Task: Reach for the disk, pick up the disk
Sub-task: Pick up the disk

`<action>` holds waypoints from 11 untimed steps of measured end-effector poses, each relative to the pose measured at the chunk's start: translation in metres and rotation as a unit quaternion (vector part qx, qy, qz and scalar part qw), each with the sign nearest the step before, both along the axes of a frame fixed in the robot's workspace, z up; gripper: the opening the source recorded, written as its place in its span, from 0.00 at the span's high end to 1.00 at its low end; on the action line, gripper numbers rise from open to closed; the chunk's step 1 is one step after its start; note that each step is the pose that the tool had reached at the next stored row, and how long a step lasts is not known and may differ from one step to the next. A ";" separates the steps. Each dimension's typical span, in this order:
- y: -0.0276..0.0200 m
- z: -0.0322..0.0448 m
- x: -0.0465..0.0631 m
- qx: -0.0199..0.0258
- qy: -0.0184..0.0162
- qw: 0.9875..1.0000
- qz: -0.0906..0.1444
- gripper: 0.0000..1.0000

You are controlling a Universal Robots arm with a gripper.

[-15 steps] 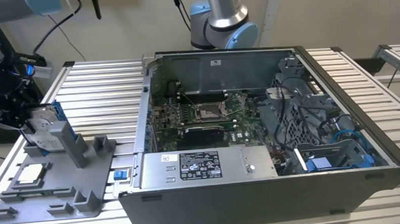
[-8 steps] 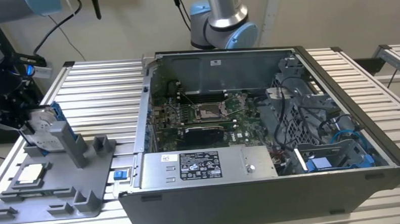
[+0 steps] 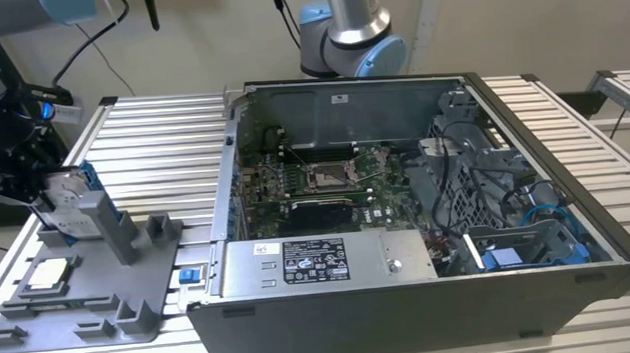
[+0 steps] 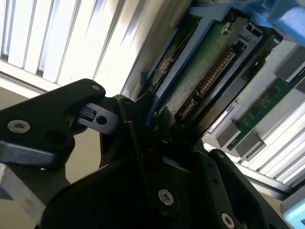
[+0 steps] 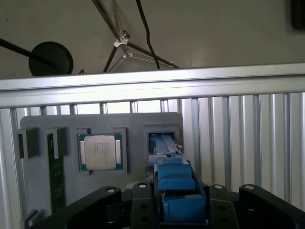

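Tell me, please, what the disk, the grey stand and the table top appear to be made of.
The disk: silver body with a dull sheen, likely metal. Its blue frame is bright and smooth, probably moulded plastic, and the second wrist view shows a green circuit board on one face. The grey stand: uniform matt grey, seemingly plastic. The table top: pale ribbed slats with a soft shine, probably aluminium.

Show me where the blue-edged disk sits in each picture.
Exterior view: disk at that view's left, upright at the grey stand.
First wrist view: its blue edge close to the camera, stand beyond.
Second wrist view: its green circuit-board face.
Shared landmark: the ribbed table.
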State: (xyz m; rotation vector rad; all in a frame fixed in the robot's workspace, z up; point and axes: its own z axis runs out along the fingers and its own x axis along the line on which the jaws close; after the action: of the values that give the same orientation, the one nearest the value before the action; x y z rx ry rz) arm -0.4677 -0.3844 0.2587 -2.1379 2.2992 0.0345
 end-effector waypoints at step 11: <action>0.0001 0.0014 0.000 0.004 0.000 1.000 0.000 1.00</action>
State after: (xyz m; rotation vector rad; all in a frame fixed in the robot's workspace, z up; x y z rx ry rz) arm -0.4681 -0.3843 0.2601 -2.1340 2.2959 0.0433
